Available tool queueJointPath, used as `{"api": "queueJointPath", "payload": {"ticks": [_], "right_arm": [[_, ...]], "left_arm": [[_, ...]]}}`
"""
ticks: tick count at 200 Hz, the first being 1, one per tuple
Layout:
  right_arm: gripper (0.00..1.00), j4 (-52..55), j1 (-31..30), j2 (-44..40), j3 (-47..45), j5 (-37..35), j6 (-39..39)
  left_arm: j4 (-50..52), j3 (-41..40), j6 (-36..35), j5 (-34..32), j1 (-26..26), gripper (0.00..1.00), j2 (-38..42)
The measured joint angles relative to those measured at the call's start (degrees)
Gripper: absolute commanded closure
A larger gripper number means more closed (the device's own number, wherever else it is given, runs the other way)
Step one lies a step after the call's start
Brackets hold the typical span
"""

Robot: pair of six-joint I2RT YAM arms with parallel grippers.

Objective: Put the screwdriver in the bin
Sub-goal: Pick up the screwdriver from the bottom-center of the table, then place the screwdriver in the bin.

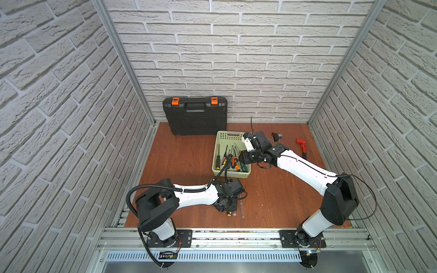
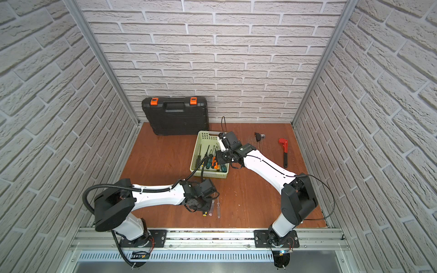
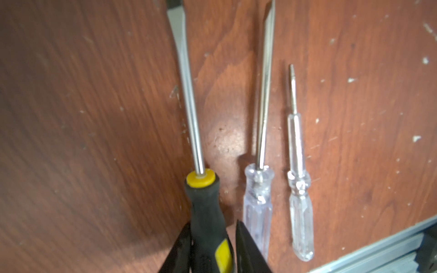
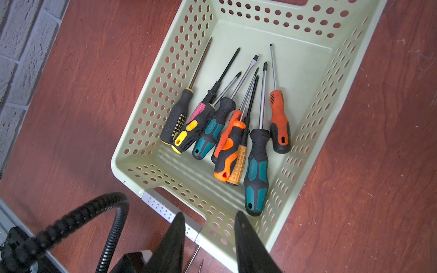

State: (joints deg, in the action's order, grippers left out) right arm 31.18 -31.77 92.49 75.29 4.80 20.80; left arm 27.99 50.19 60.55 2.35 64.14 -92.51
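A black screwdriver with a yellow collar lies by the table's front edge. My left gripper is shut on its handle, a finger tight against each side. In both top views the gripper covers the tool, and only its yellow butt end shows. The pale green perforated bin stands mid-table with several screwdrivers inside. Above the bin's near right corner, my right gripper is open and holds nothing; it also shows in a top view.
Two clear-handled screwdrivers lie right beside the held one. A black toolcase leans on the back wall. A red pipe wrench and a small black part lie at the back right. The left arm's cable conduit arches near the bin.
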Motion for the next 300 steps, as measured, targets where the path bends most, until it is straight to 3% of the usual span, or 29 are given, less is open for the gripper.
{"api": "queueJointPath", "payload": {"ticks": [20,43,58,121,196,241,262,300], "right_arm": [[0.63,-0.2,0.0,0.0,0.0,0.0,0.0],[0.63,-0.2,0.0,0.0,0.0,0.0,0.0],[0.63,-0.2,0.0,0.0,-0.1,0.0,0.0],[0.63,-0.5,0.0,0.0,-0.1,0.1,0.3],[0.63,-0.7,0.0,-0.2,-0.1,0.0,0.4],[0.64,-0.7,0.0,0.2,1.4,0.1,0.7],[0.64,-1.0,0.0,0.2,1.6,0.2,1.2],[0.64,-1.4,0.0,0.2,1.0,0.2,1.4]], "left_arm": [[1.0,0.8,-0.1,-0.6,0.4,0.71,-0.6],[1.4,0.9,-0.1,-1.0,0.5,0.86,-0.7],[1.4,0.9,-0.3,-1.0,0.5,0.9,-0.7],[8.6,0.6,0.2,-3.6,0.3,0.9,2.3],[18.8,0.9,-9.4,-2.3,-5.2,0.88,19.3],[23.2,2.1,-10.8,-2.8,-6.6,0.88,29.4],[24.1,5.5,-13.9,-2.5,-9.6,0.88,29.3],[21.9,16.3,-23.0,3.9,-19.9,0.88,22.7]]}}
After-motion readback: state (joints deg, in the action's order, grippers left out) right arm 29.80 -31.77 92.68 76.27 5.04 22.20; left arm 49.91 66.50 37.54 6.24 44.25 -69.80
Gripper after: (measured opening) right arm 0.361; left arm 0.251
